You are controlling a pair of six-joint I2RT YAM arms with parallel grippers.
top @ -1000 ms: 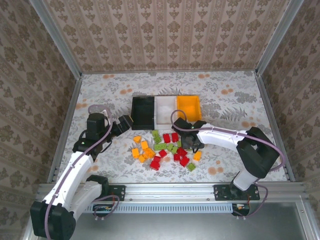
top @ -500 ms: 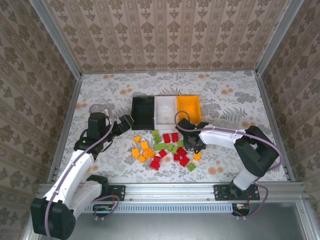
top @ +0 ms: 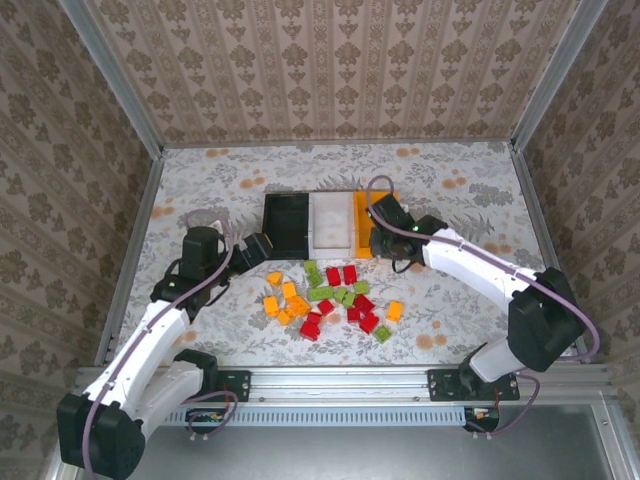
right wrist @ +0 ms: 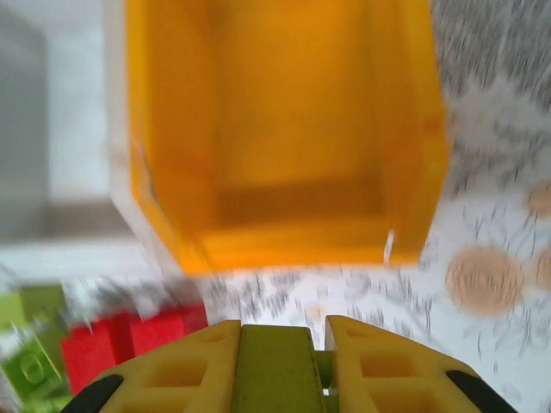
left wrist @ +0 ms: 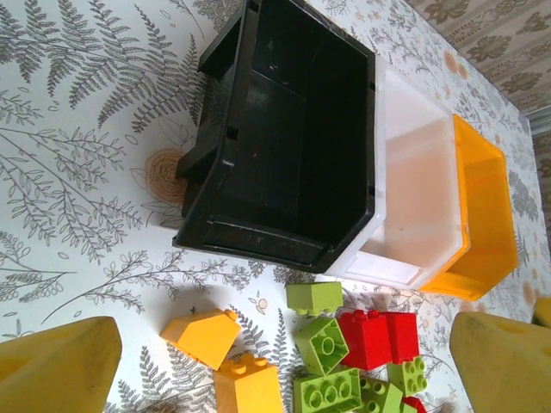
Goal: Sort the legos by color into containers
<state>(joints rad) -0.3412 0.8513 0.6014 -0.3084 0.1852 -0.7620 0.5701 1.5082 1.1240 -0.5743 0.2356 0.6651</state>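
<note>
Legos (top: pixel 325 300) are mostly in one loose heap on the table (top: pixel 460 210), red, green and orange all mixed, at 6 o'clock from the bins. One green brick (right wrist: pixel 274 372) is off the heap. Your right gripper (right wrist: pixel 277 331) has it pinched tight between its fingers, up by the near end of the orange bin (right wrist: pixel 284 129), roughly 1 o'clock from the heap. That wrist shot is pretty blurry, fyi. White bin (top: pixel 332 222) sits in the middle of the row and black bin (top: pixel 285 225) on the left end, walls touching. Your left gripper (top: pixel 258 246) is spread wide open, just beside the black bin's near corner, about 10 o'clock from the heap.
</note>
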